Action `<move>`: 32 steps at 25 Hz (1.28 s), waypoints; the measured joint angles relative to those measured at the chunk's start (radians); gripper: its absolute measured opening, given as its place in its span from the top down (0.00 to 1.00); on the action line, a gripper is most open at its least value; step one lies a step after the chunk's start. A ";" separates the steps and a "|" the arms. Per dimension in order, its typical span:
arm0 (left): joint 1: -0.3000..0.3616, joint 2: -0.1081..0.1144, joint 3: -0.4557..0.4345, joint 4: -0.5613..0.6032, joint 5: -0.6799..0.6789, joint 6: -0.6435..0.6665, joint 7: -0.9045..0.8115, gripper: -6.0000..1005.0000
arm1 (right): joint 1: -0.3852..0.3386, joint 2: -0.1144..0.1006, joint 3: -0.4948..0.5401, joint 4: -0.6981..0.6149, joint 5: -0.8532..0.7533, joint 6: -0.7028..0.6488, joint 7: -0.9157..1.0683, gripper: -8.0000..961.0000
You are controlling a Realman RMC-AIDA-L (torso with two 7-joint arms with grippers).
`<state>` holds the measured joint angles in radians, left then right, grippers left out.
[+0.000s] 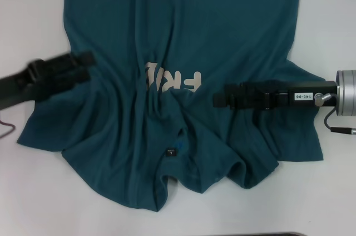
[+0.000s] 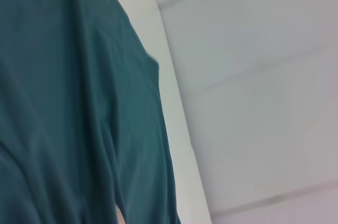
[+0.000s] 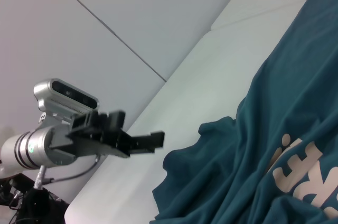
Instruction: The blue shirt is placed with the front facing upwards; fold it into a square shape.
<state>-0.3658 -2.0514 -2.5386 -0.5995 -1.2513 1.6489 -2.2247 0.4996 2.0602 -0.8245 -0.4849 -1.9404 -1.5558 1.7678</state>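
Folding stage: early; the blue shirt point(image 1: 183, 52) lies spread on the white table point(image 1: 33, 13), front up, collar end rumpled nearest the robot, no clean fold visible yet.
Shirt position: centre of the table, hem running off the far edge of the head view; pale chest lettering point(image 1: 173, 80) partly swallowed by creases; small dark neck label point(image 1: 170, 152) near the bunched collar.
Left gripper point(image 1: 83, 60): over the shirt's left sleeve side; fingers blurred, but apart.
Right gripper point(image 1: 218, 99): low over the chest beside the lettering; fingers apart, no cloth seen pinched.
Next move, as judged: smooth the bunched collar area, then take a sleeve edge and fold it inward.
Hidden: hem, cut off; lettering incomplete.
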 joint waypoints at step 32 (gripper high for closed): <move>0.062 0.088 -0.056 0.005 0.142 -0.178 -0.112 0.25 | -0.004 -0.002 0.007 -0.017 0.000 -0.001 0.024 0.02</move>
<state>-0.3042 -1.9634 -2.5950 -0.5947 -1.1090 1.4711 -2.3362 0.4954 2.0585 -0.8175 -0.5016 -1.9404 -1.5569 1.7917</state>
